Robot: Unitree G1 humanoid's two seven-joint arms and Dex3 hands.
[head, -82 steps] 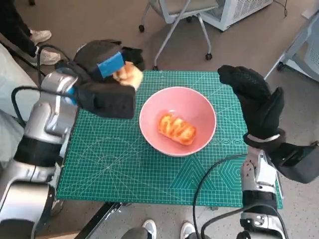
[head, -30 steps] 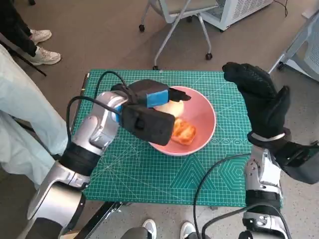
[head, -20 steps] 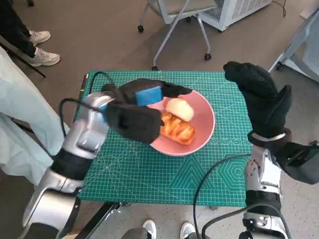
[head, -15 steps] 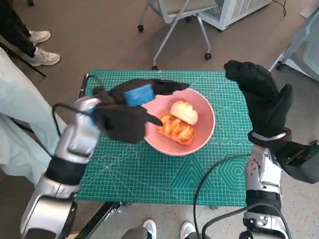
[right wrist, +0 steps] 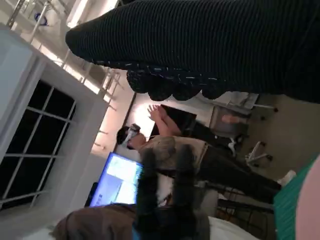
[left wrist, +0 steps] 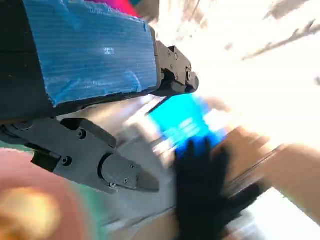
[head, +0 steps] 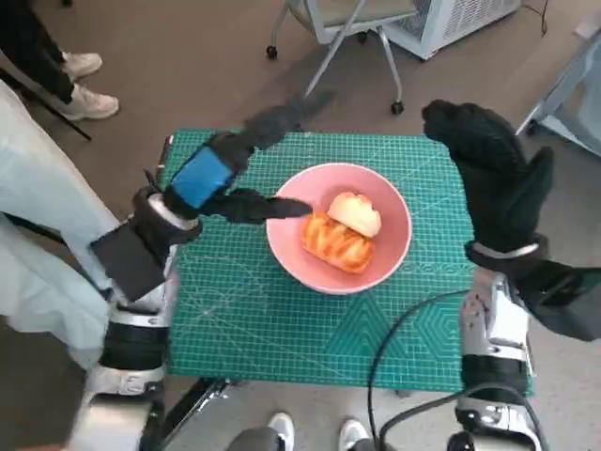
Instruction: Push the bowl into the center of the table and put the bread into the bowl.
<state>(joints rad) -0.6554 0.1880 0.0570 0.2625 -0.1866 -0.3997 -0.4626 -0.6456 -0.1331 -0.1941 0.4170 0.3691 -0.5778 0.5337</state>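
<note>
A: Head view first. Round pink bowl (head: 339, 227) sitting near the middle of the green gridded cutting mat (head: 282, 319) covering the small table. Inside: glazed golden-brown bread piece (head: 335, 243) and pale round bread roll (head: 356, 212), touching each other, roll toward the bowl's far right side.

B: Left hand?

A: Black left hand with blue tape over its back (head: 225, 178) hovering over the mat just left of the bowl, fingers spread wide, nothing in them. One finger pointing toward the bowl's left rim, another reaching to the mat's far edge. Blurred.

B: Right?

A: Right hand in black knitted glove (head: 493, 178) raised above the mat's right edge, apart from the bowl, fingers loosely apart, holding nothing. Also a grey wheeled office chair (head: 343, 28) on the floor beyond the table, and a person's pale trouser leg (head: 42, 216) at left.

B: Left wrist view?

A: Heavy blur. Blue-taped back of left hand (left wrist: 87, 65) filling the upper left, black fingers (left wrist: 100, 160) apart with nothing between them. Blurry pink bowl edge (left wrist: 30, 200) and an orange bread smear (left wrist: 22, 212) in the lower corner. Dark gloved right hand (left wrist: 205, 195) visible beyond, blurred.

B: Right wrist view?

A: Knitted glove (right wrist: 210, 45) as a dark band across the top; grip not discernible from here. Standing person (right wrist: 200, 155) in the background beside a lit blue monitor screen (right wrist: 117, 180). Sliver of green mat (right wrist: 295, 200) at the edge.
</note>
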